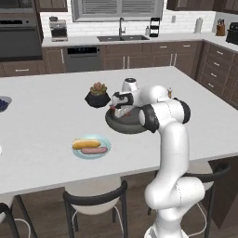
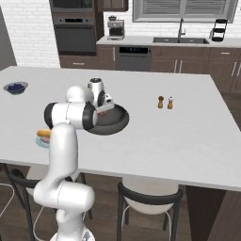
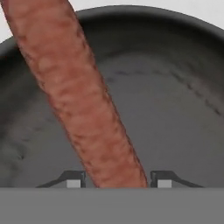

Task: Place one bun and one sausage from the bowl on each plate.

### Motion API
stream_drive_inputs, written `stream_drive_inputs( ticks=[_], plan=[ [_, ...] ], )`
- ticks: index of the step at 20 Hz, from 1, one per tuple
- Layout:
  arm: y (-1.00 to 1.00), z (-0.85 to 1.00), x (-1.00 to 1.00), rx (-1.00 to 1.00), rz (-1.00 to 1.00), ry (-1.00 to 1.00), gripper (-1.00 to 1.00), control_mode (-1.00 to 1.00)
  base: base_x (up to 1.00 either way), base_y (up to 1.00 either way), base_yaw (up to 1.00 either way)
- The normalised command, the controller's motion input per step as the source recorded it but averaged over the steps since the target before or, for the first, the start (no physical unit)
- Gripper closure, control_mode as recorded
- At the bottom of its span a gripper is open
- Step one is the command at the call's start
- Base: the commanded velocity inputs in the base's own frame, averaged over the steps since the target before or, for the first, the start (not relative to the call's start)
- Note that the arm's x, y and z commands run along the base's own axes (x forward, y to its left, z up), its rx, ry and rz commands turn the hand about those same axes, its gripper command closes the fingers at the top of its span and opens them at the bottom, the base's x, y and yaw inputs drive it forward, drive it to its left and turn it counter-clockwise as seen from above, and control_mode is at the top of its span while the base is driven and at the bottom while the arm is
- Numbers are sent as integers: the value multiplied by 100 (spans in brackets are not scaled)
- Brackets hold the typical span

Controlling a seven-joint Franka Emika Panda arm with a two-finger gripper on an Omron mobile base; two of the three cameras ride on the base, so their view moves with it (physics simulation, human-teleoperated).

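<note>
Jaws: the gripper (image 3: 116, 181) is down inside the bowl (image 3: 175, 100), its two dark fingertips (image 3: 162, 180) standing on either side of the near end of a sausage (image 3: 83, 100); they are part-way in, with a thin gap showing on each side, so I cannot tell whether they have a hold on it.
Sausage: long, reddish brown, tilted up in the dark bowl, its far end raised over the rim, running up and away from the fingertips in the hand view.
Bowl: wide, shallow, dark grey, sitting on the white counter (image 1: 42, 125) just in front of the robot's arm; the hand covers its middle in both base views.
Blue-green plate: the plate (image 1: 91, 147) lies on the counter near the front edge, to the left of the bowl and apart from it; on it are a yellow bun (image 1: 86, 143) and a pinkish sausage (image 1: 94, 150), side by side.
Pot plant: a black pot with a succulent (image 1: 97, 95) stands just behind the bowl's left side.
Berries: a small bowl of blue berries (image 2: 16, 87) sits far off at the counter's left.
Shakers: two small shakers (image 2: 165, 102) stand together to the right of the bowl, well apart from it.
</note>
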Motion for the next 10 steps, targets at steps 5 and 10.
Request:
stream_drive_inputs(
  ticks=[5,10],
  plan=[
    [-12,-2,-97,1,0,-4,100,-100,0,0,0],
    [-14,79,-100,1,-9,-7,100,-100,0,0,0]
  ],
)
